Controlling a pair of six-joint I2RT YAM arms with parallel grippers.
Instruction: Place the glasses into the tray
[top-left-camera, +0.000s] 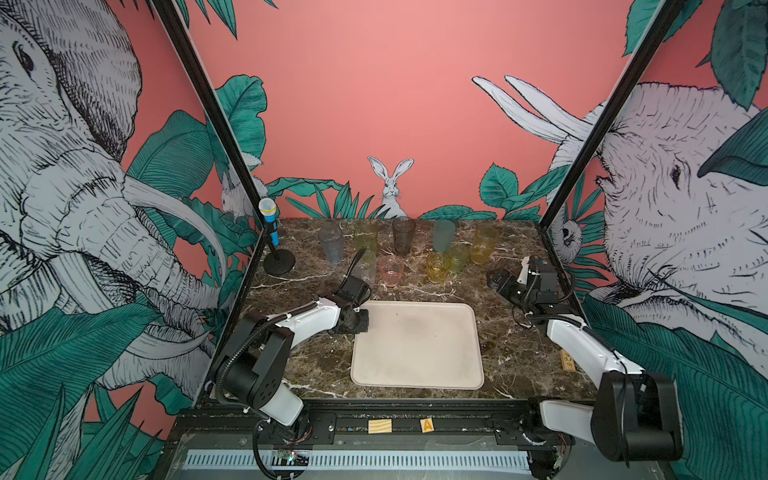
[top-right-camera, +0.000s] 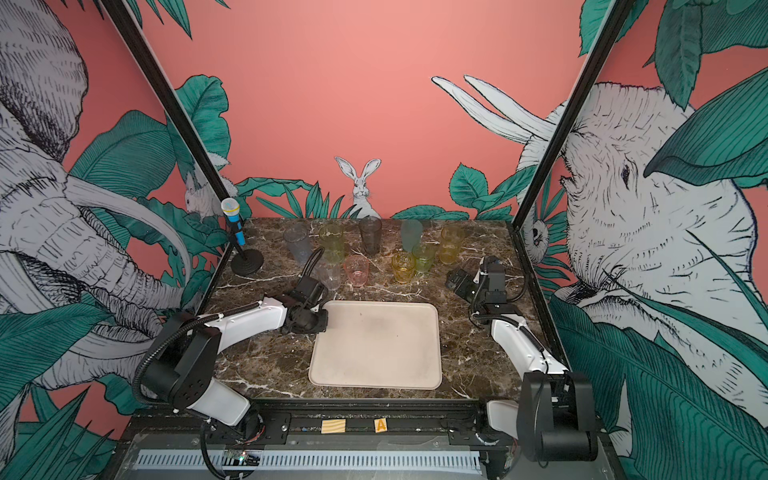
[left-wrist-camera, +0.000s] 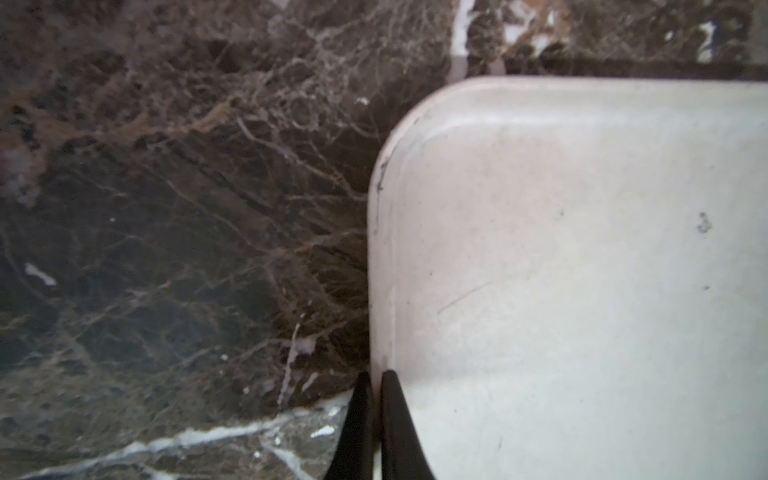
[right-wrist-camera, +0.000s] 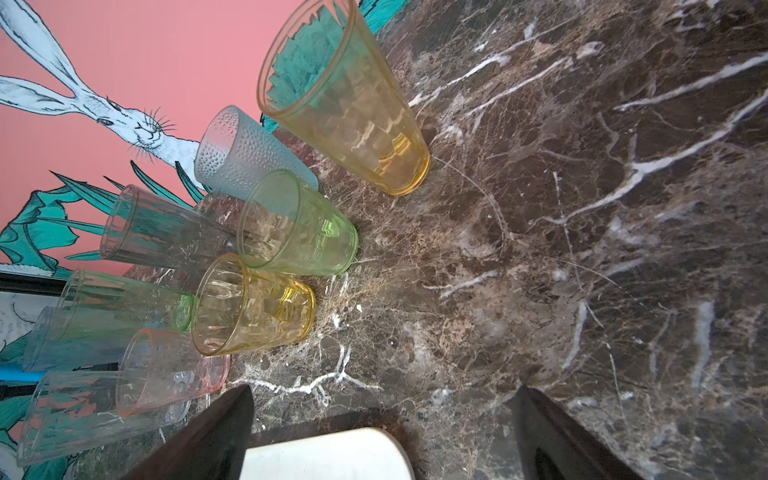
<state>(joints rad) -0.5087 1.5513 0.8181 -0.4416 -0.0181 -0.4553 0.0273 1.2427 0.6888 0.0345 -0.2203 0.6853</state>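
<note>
Behind the tray (top-left-camera: 415, 345), nine glasses (top-left-camera: 403, 239) stand upright, long axes vertical; left claw (left-wrist-camera: 376, 382) closed, right claw (right-wrist-camera: 384, 399) spread.

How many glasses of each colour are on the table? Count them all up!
Yellow glasses: 2
Green glasses: 2
Pink glass: 1
Teal glass: 1
Smoky dark glass: 1
Grey-blue glass: 1
Clear glass: 1
Total: 9

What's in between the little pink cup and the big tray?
Nothing but bare marble table lies between the pink glass and the tray. Both top views show this.
</note>
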